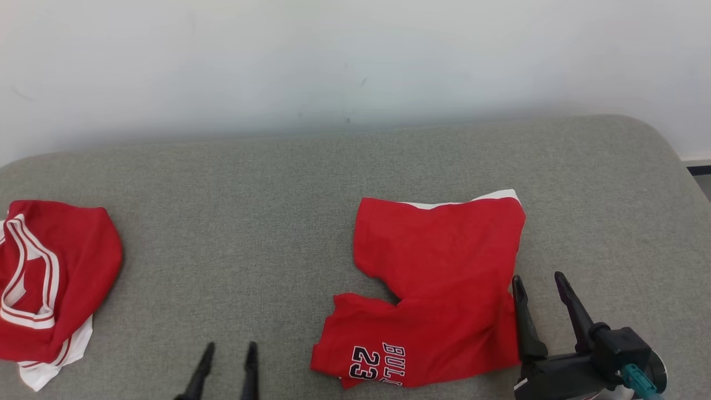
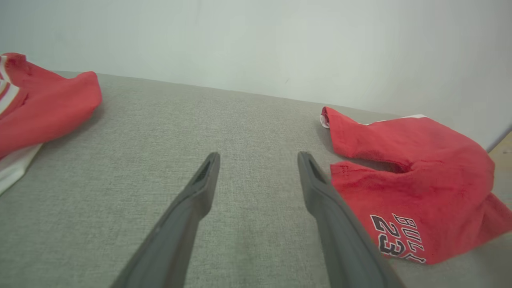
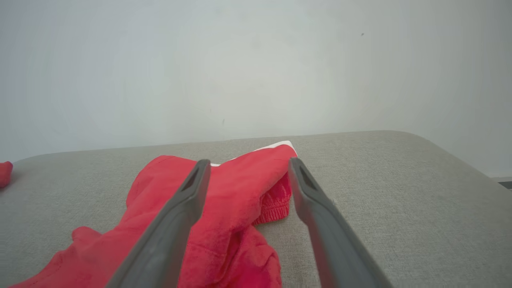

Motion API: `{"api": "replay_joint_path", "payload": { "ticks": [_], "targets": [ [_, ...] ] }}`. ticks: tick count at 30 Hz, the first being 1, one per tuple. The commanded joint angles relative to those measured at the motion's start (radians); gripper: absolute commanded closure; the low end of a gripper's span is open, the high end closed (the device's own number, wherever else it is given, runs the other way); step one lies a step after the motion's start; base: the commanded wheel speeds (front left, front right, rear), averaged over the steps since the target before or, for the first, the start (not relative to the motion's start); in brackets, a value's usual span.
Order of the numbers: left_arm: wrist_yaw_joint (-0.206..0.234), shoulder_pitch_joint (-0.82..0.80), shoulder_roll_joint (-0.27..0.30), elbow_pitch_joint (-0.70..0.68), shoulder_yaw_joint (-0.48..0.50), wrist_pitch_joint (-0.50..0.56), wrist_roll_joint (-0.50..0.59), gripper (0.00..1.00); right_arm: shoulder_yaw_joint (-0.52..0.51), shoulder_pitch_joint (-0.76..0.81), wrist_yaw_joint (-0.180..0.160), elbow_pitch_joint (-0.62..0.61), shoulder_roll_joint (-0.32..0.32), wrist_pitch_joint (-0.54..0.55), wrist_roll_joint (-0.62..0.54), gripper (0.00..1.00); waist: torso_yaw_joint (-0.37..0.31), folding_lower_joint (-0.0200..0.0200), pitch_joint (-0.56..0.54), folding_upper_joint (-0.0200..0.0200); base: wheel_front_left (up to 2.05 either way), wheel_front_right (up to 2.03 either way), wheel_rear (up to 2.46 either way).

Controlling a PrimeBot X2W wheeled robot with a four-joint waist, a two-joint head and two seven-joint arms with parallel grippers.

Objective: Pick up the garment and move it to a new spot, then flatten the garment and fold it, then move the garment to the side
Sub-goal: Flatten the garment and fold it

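The garment [image 1: 439, 283] is a pair of red shorts printed "BULLS 23", lying rumpled on the grey cushion right of centre; it also shows in the left wrist view [image 2: 416, 188] and the right wrist view [image 3: 224, 208]. My right gripper [image 1: 540, 288] stands open just beside the garment's right edge, nothing between its fingers [image 3: 188, 200]. Low in the head view, my left gripper [image 1: 229, 355] is open over bare cushion, left of the garment, its fingers [image 2: 200, 188] apart and empty.
A second red jersey with white trim [image 1: 47, 278] lies crumpled at the cushion's left edge, seen too in the left wrist view [image 2: 44, 104]. The grey cushion [image 1: 250, 222] meets a pale wall [image 1: 355, 61] behind; its rounded right corner drops off at far right.
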Motion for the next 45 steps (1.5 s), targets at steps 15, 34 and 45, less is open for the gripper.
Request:
{"api": "replay_joint_path", "payload": {
  "ticks": [15, 34, 45],
  "targets": [
    [0.000, -0.131, 0.075, 0.215, -0.281, -0.002, -0.055, 0.00, 0.081, 0.001, -0.002, 0.003, 0.002, -0.001, 0.064, 0.00, -0.068, 0.0000, 0.027, 0.0000, 0.00, 0.00, 0.00],
    [0.000, -0.216, 0.111, 0.241, -0.363, -0.002, -0.131, 1.00, 0.059, 0.014, -0.002, -0.013, 0.002, -0.001, 0.069, 0.00, -0.036, 0.0000, 0.040, 0.0000, 0.00, 0.00, 0.00],
    [0.000, -0.084, 0.234, 0.009, -0.279, -0.002, -0.108, 1.00, 0.063, 0.012, -0.002, -0.005, 0.002, -0.001, 0.079, 0.00, 0.057, 0.0000, 0.041, 0.0000, 0.00, 0.00, 0.00]
  ]
}}
